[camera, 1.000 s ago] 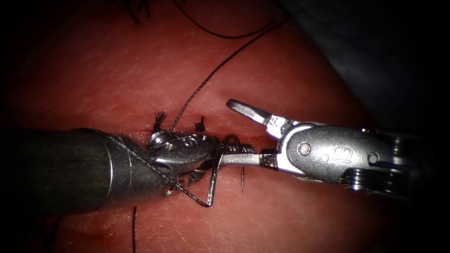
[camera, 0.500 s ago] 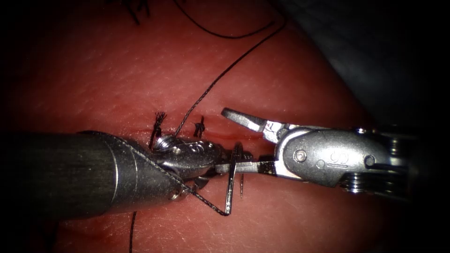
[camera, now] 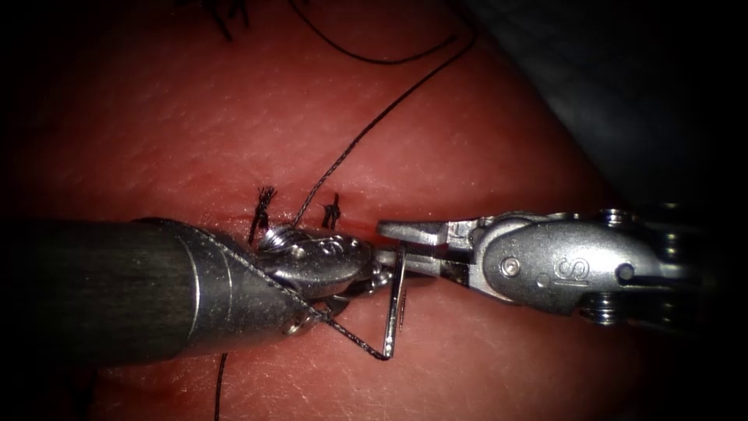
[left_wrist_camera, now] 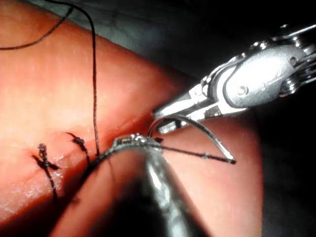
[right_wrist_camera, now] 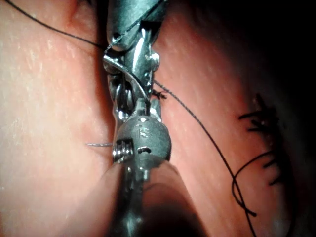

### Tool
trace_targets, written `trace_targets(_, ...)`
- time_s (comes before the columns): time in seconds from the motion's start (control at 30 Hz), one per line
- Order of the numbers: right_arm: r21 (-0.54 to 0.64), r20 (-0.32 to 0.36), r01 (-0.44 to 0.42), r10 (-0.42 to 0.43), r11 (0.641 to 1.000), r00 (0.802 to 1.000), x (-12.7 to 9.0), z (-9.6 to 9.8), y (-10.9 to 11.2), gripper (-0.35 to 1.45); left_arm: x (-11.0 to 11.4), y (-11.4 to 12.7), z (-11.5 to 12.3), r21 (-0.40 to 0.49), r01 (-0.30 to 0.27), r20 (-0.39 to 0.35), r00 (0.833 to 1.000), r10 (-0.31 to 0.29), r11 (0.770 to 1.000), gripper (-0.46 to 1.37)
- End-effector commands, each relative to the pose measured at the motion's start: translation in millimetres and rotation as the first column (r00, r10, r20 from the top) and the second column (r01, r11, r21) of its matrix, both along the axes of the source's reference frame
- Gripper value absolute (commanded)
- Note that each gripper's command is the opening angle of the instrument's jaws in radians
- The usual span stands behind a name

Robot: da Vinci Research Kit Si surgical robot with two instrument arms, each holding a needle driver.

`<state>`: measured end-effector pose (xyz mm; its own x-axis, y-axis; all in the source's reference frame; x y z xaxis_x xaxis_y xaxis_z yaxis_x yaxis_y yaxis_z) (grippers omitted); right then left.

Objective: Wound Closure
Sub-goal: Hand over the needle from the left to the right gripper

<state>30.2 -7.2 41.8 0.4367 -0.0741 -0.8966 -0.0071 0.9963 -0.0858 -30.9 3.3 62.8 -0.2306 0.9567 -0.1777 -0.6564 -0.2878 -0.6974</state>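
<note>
The curved needle (camera: pixel 396 300) hangs free above the tissue (camera: pixel 483 140), just right of the two knotted stitches (camera: pixel 263 201) on the cut (camera: pixel 366 226). Its tail (camera: pixel 387 356) points toward me, with the thread (camera: pixel 351 337) attached. My left tool (camera: pixel 372 265) is shut on the needle's upper part, toward the pointed end. My right tool (camera: pixel 386 243) meets it head-on, shut on the same stretch of needle right beside it. In the left wrist view the right tool (left_wrist_camera: pixel 160 118) pinches the needle (left_wrist_camera: pixel 207 136) close to my left tool (left_wrist_camera: pixel 133 142). The right wrist view has the needle (right_wrist_camera: pixel 129 74) arching between both tools.
Thread (camera: pixel 374 117) rises from the stitches to the far edge of the tissue and loops there; another strand drapes across my left tool's shaft (camera: pixel 226 261). Older cut stitch ends (camera: pixel 226 15) lie at the top edge, left of centre. Dark cloth (camera: pixel 623 93) borders the tissue at the right.
My right tool's upper jaw came down and both jaws shut on the needle. The needle's tail swung to the right; my left tool kept its grip and shifted slightly right.
</note>
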Motion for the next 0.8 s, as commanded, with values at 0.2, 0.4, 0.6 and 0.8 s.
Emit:
trace_targets(0.2,0.002,-0.001,-0.002,0.002,1.000,1.000,0.0,-0.4,0.1,-0.35,-0.2,0.4,0.2,0.037,-0.029,0.095,0.995,0.026,0.999,-0.10)
trace_targets(0.4,0.001,-0.002,-0.004,0.004,1.000,1.000,0.1,-0.6,0.1,-0.35,-0.6,1.1,0.6,0.042,-0.024,0.149,0.989,0.017,0.999,1.35)
trace_targets(0.6,0.008,-0.004,-0.008,0.008,1.000,1.000,0.0,-0.6,0.5,-0.35,-0.7,0.6,0.3,0.006,-0.018,0.198,0.980,0.017,1.000,1.36)
trace_targets(0.8,0.016,-0.013,-0.024,0.024,1.000,1.000,-0.5,-0.7,1.1,-0.35,-0.2,-0.7,-0.3,-0.056,-0.053,0.206,0.976,0.064,0.997,1.36)
